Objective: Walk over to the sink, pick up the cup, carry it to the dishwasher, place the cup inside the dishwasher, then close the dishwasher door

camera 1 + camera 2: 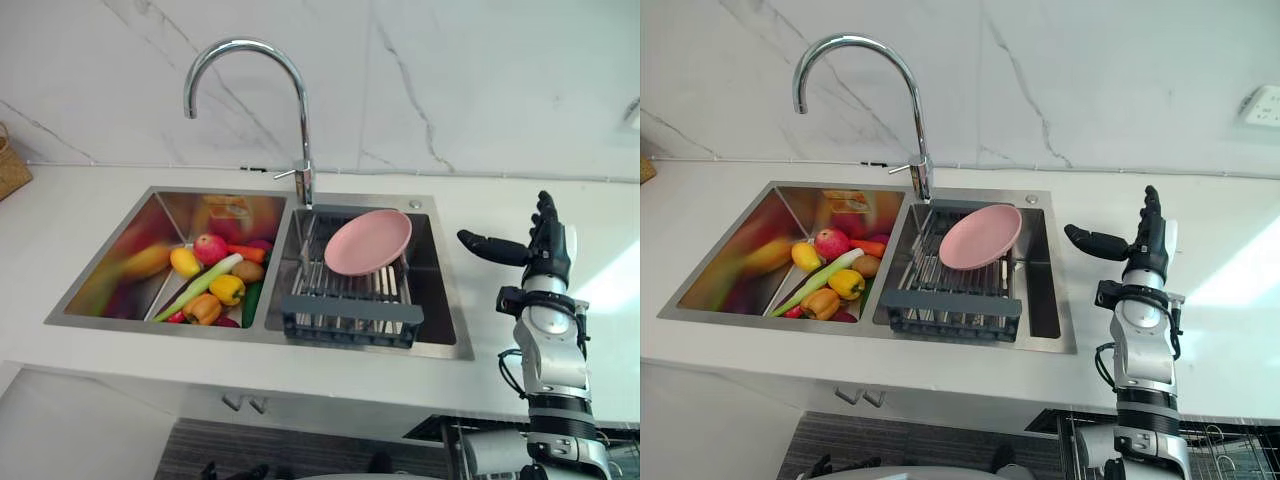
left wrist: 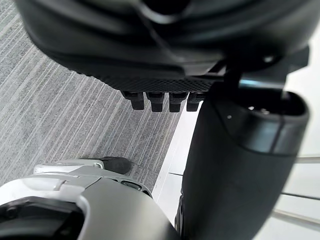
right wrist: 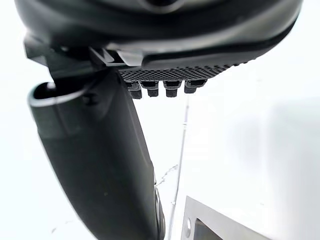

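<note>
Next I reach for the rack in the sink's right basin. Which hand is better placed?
Right. The right hand is raised, open, over the counter just beside the sink, nearest the rack and pink plate, thumb pointing toward them. The left hand hangs low over the grey floor.

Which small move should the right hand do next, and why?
Probably shift the right hand left, toward the pink dish on the rack in the right basin of the sink. The hand is open, holds nothing, and hovers over the counter beside the sink, apart from the dish.
</note>
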Robot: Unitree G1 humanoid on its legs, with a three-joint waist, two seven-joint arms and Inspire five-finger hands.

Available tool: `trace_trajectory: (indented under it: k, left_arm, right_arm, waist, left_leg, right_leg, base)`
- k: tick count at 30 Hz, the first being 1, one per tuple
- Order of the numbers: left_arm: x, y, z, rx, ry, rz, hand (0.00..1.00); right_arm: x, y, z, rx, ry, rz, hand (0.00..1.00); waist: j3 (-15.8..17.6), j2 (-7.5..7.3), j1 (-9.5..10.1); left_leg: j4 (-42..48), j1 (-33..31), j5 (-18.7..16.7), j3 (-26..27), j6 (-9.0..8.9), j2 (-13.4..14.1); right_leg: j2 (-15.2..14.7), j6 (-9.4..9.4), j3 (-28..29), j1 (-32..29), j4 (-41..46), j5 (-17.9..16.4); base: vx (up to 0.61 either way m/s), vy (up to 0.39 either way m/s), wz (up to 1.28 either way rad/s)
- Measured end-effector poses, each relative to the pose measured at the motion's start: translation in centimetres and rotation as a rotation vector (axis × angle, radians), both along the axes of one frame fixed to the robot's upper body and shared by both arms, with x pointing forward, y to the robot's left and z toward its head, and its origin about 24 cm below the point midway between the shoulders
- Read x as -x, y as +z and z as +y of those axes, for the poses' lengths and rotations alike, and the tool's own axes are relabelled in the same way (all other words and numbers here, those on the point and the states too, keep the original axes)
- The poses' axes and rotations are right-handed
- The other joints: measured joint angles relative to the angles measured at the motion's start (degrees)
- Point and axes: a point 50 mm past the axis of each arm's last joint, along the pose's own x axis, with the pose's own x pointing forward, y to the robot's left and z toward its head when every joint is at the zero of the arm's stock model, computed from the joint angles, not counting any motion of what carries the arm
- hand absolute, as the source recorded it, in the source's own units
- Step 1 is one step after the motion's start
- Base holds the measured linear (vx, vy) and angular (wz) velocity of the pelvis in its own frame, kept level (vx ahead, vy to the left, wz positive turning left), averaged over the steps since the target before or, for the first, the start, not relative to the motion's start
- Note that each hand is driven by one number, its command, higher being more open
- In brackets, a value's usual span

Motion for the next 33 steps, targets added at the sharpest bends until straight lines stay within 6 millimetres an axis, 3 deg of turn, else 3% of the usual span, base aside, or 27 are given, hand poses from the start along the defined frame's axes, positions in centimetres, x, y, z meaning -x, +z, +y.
trace_trajectory:
  k: [7, 13, 16, 19, 24, 33]
  left_arm:
    - [-0.1, 0.0, 0.3, -0.008, 0.000, -0.003, 1.00]
    - [0.2, 0.0, 0.8, -0.022, -0.019, 0.012, 1.00]
    - [0.2, 0.0, 0.9, -0.019, -0.014, 0.009, 1.00]
    - [0.2, 0.1, 1.1, -0.016, -0.018, 0.006, 1.00]
    - [0.1, 0.2, 1.5, -0.023, -0.024, 0.003, 1.00]
    - [-0.1, 0.3, 1.9, -0.029, -0.053, 0.003, 1.00]
  right_arm:
    - [0.2, 4.7, 2.2, 0.260, 0.117, -0.147, 1.00]
    - [0.9, 8.2, 6.1, 0.563, 0.419, -0.242, 1.00]
    - [1.4, 9.0, 7.9, 0.725, 0.561, -0.236, 1.00]
    - [1.8, 8.9, 9.5, 0.881, 0.731, -0.171, 1.00]
    - [2.0, 7.0, 11.3, 1.052, 0.963, 0.028, 1.00]
    - [1.8, 5.2, 12.8, 1.291, 0.990, 0.140, 1.00]
  waist:
    - [0.3, -0.74, 0.20]
    - [0.2, -2.01, 0.25]
    - [0.3, -2.34, 0.25]
    - [0.3, -2.80, 0.22]
    - [-0.2, -4.15, 0.34]
    - [-0.8, -5.10, 0.47]
  left_leg:
    - [0.0, 1.0, -0.4, 0.2, 0.75, -0.3]
    - [-0.2, 1.4, -0.7, 0.4, 0.41, -0.2]
    - [-0.3, 1.4, -0.8, 0.4, 0.35, -0.2]
    - [-0.3, 1.4, -0.8, 0.4, 0.30, -0.2]
    - [-0.3, 0.8, -0.7, 0.4, 0.17, -0.2]
    - [0.0, 1.0, -0.6, 0.2, 0.63, -0.3]
  right_leg:
    - [-0.2, 0.07, 0.2, 1.0, 0.0, 0.0]
    - [-0.1, 0.51, 0.7, 1.2, 0.0, -0.3]
    - [-0.1, 0.71, 0.7, 1.1, 0.0, -0.6]
    - [-0.1, 0.63, 0.7, 1.1, 0.0, -0.7]
    - [-0.1, 0.60, 0.7, 0.6, 0.0, -0.7]
    - [-0.2, 0.37, 0.5, 0.8, 0.0, -0.4]
  base:
    - [0.07, 0.034, -0.01]
    - [0.00, 0.000, 0.00]
    - [0.00, 0.000, 0.00]
    - [0.00, 0.000, 0.00]
    - [0.04, 0.015, 0.00]
    - [0.02, 0.006, 0.00]
